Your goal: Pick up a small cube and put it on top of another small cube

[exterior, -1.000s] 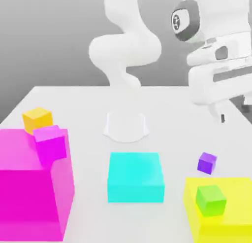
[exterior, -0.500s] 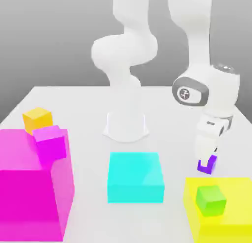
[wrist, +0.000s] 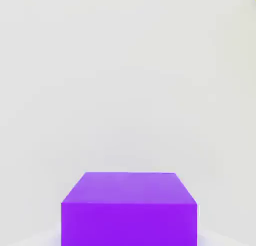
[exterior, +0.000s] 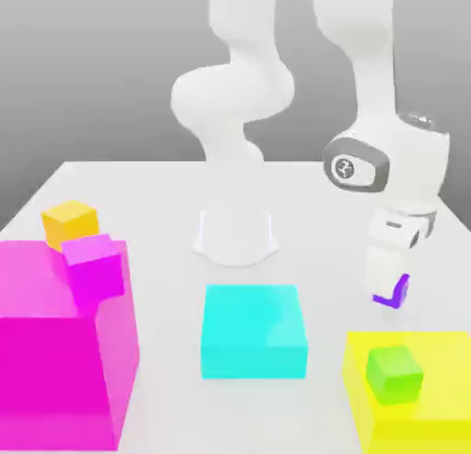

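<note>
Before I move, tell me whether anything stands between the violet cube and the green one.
The yellow block does: its far edge lies between the violet cube and the green cube. Nothing else visible does.

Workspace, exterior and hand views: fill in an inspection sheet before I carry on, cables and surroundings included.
Surface: pale, plain tabletop
Job's things: violet cube gripped; possible targets are the green cube, magenta-pink cube and orange cube
Clutter: large magenta block, cyan block, yellow block under the green cube
End effector: closed on the violet cube
Cables: nothing seen
Surroundings: plain grey backdrop
</note>
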### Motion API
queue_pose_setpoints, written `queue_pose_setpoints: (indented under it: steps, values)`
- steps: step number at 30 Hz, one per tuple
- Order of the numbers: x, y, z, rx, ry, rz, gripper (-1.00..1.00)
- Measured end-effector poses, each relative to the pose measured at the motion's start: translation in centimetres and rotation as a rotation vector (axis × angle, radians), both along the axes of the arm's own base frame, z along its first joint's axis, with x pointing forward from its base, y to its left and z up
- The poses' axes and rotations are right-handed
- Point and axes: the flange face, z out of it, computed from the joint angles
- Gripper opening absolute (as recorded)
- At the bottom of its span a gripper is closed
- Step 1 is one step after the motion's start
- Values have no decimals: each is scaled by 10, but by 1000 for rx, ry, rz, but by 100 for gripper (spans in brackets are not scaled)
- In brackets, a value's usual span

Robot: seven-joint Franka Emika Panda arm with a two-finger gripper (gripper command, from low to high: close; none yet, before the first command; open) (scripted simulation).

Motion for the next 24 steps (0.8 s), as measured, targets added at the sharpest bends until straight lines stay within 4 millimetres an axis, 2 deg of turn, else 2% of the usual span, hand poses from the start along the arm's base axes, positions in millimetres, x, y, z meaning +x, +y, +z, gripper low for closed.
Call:
queue_pose_setpoints:
  steps: [1,6,9,12,14,17,19,21,22,23,24]
  values:
    - [12,-5,10,0,-3,2,-100]
    - [100,-66,68,-3,-17,-27,-100]
    - [142,-124,106,-8,-23,-47,-100]
    - [169,-195,145,-12,-25,-74,-100]
    - [176,-244,170,-14,-23,-94,-100]
    - [173,-318,204,-14,-17,-126,-100]
    - [161,-368,226,-11,-11,-150,-100]
    - [141,-418,246,-4,-4,-176,-100]
    - [129,-444,252,-1,-1,-190,-100]
    - [120,-461,248,2,2,-199,-100]
    - [116,-469,239,3,3,-204,-100]
